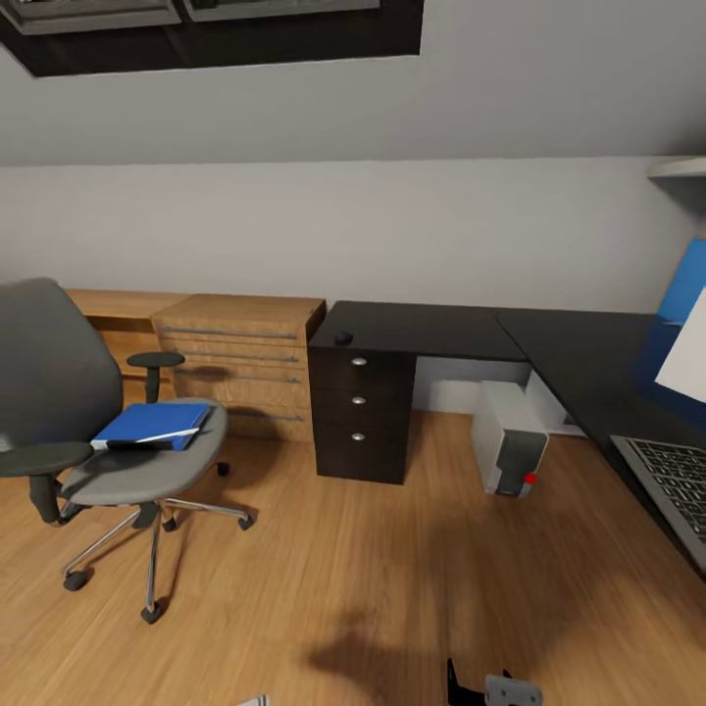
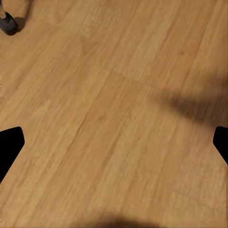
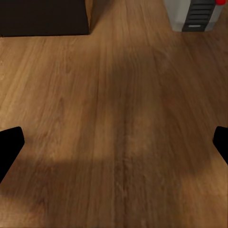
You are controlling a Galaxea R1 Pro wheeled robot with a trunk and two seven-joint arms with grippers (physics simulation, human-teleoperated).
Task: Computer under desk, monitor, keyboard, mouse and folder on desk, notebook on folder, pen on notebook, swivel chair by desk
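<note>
While the head camera looks down across the attic bedroom, the grey swivel chair with black armrests and chrome star base (image 1: 93, 431) stands on the wood-plank floor (image 1: 353, 579) at the left, well apart from the glossy black L-shaped desk (image 1: 431, 328). On its seat lies the flat bright-blue folder with a black spine (image 1: 152, 425), slightly angled, near the seat's front edge. Behind the chair sits a low oak drawer unit with metal handles (image 1: 245, 363), and just beside that, touching the desk's end, a dark three-drawer pedestal with round silver knobs (image 1: 359, 412). A small dark rounded object (image 1: 342, 337) rests on the black top above the pedestal; what it is cannot be made out. Under the desk's corner stands the small light-grey computer tower with a red dot on its darker front (image 1: 510, 436), upright on the floor. At the right edge, the slim grey keyboard with dark keys (image 1: 677, 480) lies on the desk, and above it a blue-lit screen of the monitor (image 1: 683, 294) is cut off by the frame.

The left gripper (image 2: 114, 142) hangs over bare planks, fingers spread wide, nothing between them; a chair castor (image 2: 9, 23) peeks in at a corner. The right gripper (image 3: 114, 145) is likewise spread and empty above the floor, with the pedestal's base and the tower's front ahead.
</note>
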